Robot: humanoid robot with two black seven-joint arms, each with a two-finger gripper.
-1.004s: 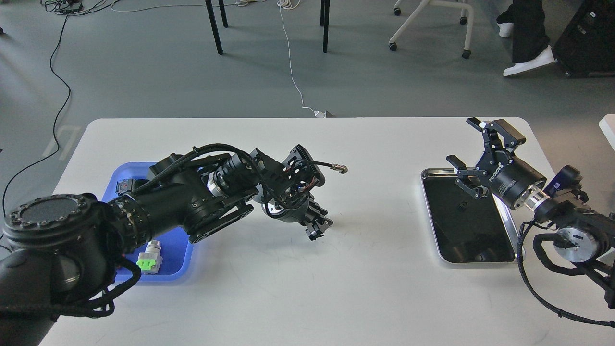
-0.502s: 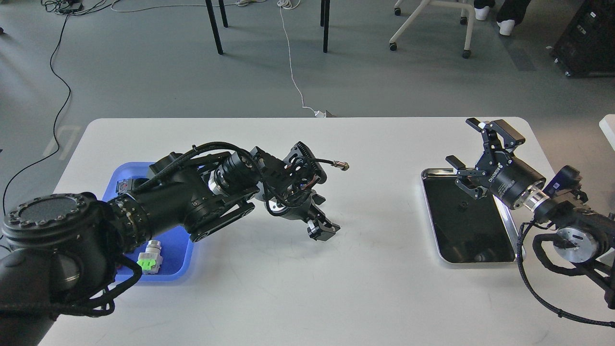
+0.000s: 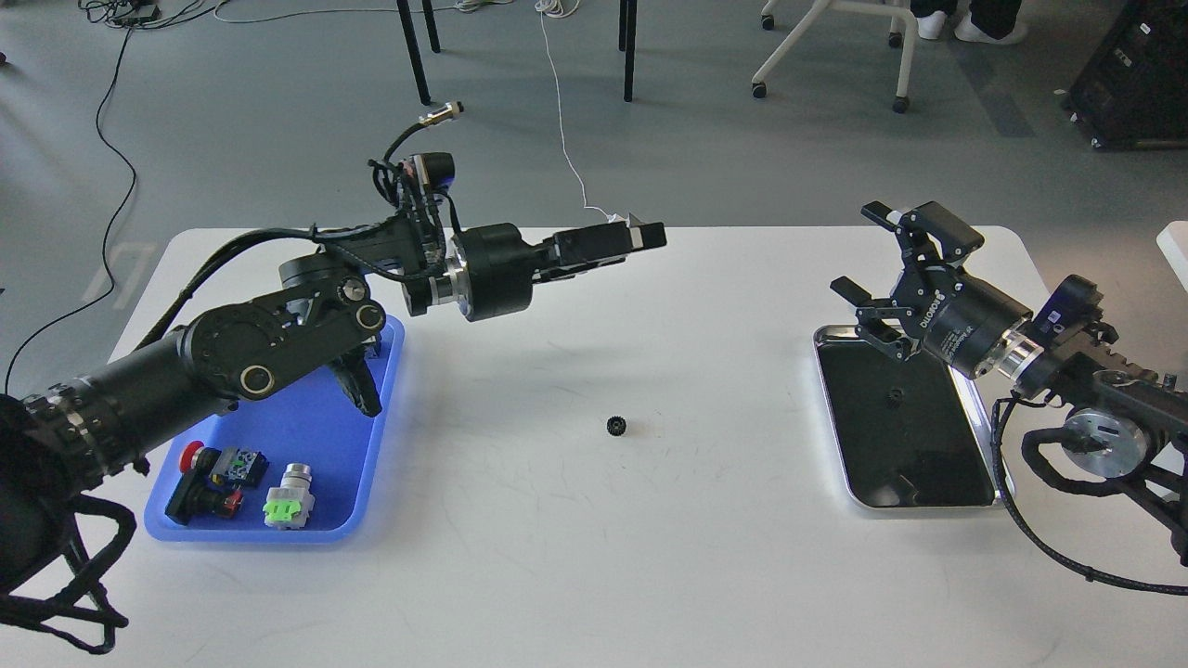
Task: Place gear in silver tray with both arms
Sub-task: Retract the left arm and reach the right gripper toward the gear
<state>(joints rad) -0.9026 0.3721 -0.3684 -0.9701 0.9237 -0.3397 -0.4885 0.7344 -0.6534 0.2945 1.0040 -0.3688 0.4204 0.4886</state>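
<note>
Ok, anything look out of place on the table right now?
Yes: the small black gear lies alone on the bare white table, mid-way between the blue tray and the silver tray, in neither. The left hand hangs raised above it, and the right hand is open over the silver tray.

Black jointed arms: left arm, right arm. Silver joint discs, looped black cables. White lettering on right hand.
</note>
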